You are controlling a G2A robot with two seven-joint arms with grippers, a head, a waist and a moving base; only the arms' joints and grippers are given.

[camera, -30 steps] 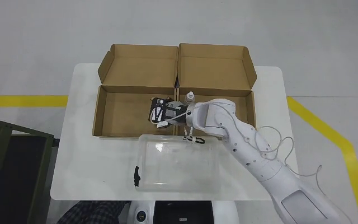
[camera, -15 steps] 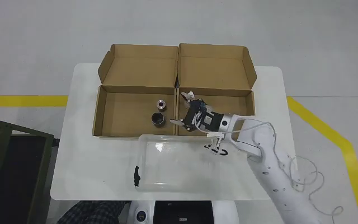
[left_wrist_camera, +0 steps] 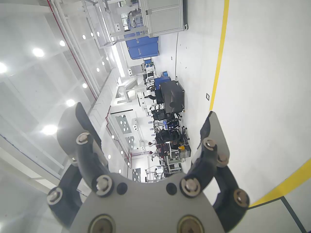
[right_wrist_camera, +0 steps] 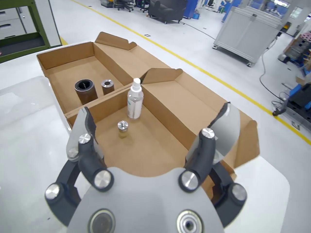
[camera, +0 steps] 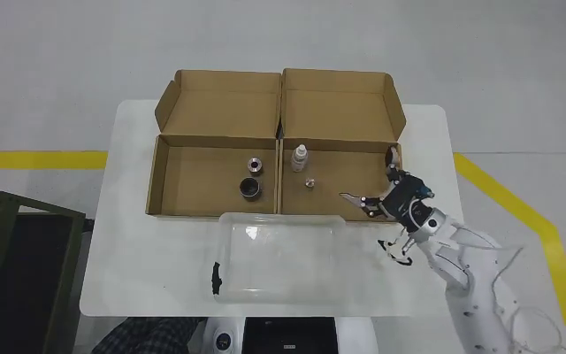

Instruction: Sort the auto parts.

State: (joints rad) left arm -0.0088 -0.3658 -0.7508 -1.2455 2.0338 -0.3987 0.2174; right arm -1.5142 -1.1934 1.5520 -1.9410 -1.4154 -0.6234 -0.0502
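Two open cardboard boxes sit side by side. The left box (camera: 190, 181) holds a dark hollow cylinder (camera: 250, 187) (right_wrist_camera: 84, 90) and a small metal cylinder (camera: 256, 164) (right_wrist_camera: 108, 86). Inside the right box (camera: 354, 168) stand a clear spray bottle (camera: 301, 157) (right_wrist_camera: 135, 103) and a small metal fitting (camera: 309, 183) (right_wrist_camera: 123, 128). My right gripper (camera: 370, 175) (right_wrist_camera: 156, 110) hangs open and empty over the right box's right end, well apart from the fitting. My left gripper (left_wrist_camera: 145, 112) is open with nothing in it, facing the room.
A clear plastic bin (camera: 283, 257) lies on the white table (camera: 133, 230) in front of the boxes, with a small black piece (camera: 213, 280) at its left front corner. The box lids stand open at the back.
The right arm has drawn back from the left box, across the right box, to its right end. The two cylinders and the small fitting have come into sight behind it.
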